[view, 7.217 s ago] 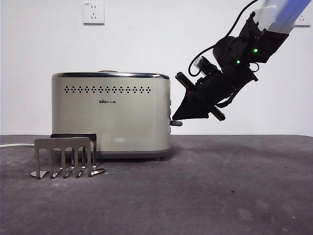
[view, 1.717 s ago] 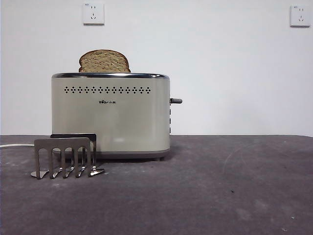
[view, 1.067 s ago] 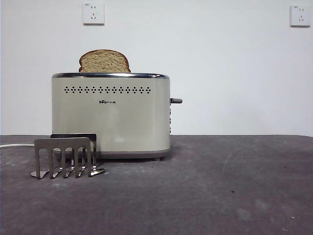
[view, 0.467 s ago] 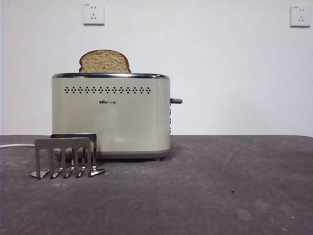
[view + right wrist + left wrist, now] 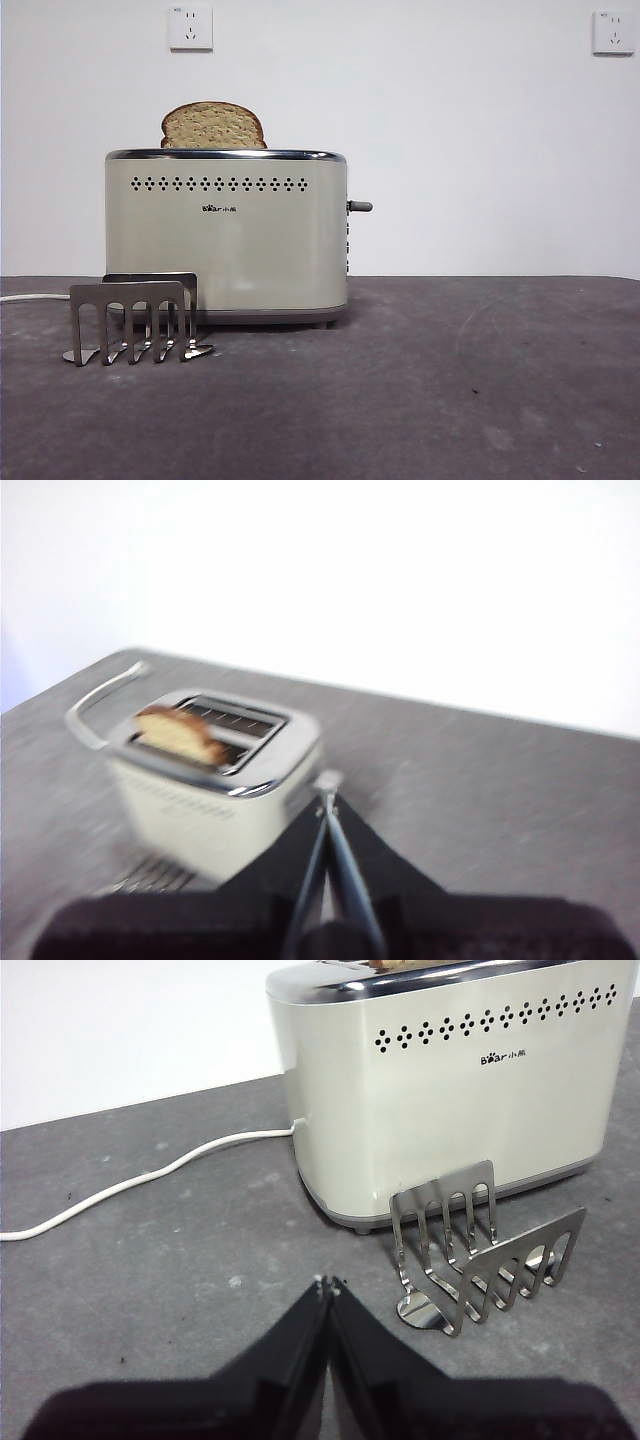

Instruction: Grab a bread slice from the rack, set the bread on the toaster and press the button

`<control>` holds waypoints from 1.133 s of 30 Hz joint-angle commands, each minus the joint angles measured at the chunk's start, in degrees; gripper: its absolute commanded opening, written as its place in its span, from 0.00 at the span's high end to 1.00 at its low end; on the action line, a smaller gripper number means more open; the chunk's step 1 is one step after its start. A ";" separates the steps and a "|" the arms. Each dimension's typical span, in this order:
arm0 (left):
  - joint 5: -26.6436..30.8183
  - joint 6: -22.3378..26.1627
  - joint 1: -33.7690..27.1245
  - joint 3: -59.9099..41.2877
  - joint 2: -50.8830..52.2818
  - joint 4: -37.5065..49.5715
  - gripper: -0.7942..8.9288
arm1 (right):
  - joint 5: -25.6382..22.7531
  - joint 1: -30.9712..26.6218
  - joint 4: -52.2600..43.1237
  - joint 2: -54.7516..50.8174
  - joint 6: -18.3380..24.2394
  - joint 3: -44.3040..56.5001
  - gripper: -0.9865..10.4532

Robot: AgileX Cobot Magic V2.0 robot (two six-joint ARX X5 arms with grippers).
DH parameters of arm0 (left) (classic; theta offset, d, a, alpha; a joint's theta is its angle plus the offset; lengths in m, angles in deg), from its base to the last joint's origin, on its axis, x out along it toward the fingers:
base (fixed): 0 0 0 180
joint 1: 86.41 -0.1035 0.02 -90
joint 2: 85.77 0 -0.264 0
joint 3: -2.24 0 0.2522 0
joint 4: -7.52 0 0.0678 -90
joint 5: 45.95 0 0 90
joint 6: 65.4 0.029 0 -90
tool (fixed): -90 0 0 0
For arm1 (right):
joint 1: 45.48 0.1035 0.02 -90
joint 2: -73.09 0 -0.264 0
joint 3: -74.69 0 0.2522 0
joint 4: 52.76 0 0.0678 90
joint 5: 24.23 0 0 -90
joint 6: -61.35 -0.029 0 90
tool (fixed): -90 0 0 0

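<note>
Inside the toaster [image 5: 227,240], the slice of bread's [image 5: 213,126] lower part is hidden.

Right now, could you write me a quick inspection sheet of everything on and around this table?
Surface: dark grey matte tabletop, a few pale specks.
Job's things: boxy cream toaster with chrome rim; tan wholegrain bread slice with dark crust sticking up from a slot toward the end away from the lever; small dark lever knob high on the narrow end; low grey metal toast rack in front of the toaster, no bread in it.
Clutter: nothing seen.
Grippers: left gripper shut, low near the rack; right gripper shut, raised above the table, away from the toaster.
Cables: white power cord trailing from the toaster.
Surroundings: white wall, two wall sockets.
</note>
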 commanded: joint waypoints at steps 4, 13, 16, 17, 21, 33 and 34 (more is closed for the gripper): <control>0.09 -0.42 -0.17 -0.81 0.15 0.09 0.92 | -7.72 -1.25 -14.91 -10.88 -2.82 19.50 0.91; 0.07 -0.42 -0.17 -0.81 0.15 0.09 0.92 | -15.37 -1.57 -26.80 -25.16 -4.87 42.27 0.91; 0.09 -0.42 -0.17 -0.81 0.15 0.09 0.92 | -15.41 -1.57 -28.33 -29.46 -4.85 48.76 0.91; 0.09 -0.42 -0.17 -0.81 0.15 0.09 0.92 | -15.41 -1.57 -28.33 -30.75 -4.85 50.77 0.91; 0.09 -0.42 -0.17 -0.81 0.15 0.09 0.92 | -15.41 -1.57 -28.33 -34.69 -5.53 57.46 0.91; 0.09 -0.42 -0.17 -0.81 0.15 0.09 0.92 | -15.39 -1.57 -28.00 -40.39 -6.95 65.24 0.91; 0.09 -0.42 -0.17 -0.81 0.15 0.09 0.92 | -15.41 -1.57 -27.82 -40.65 -6.97 65.48 0.91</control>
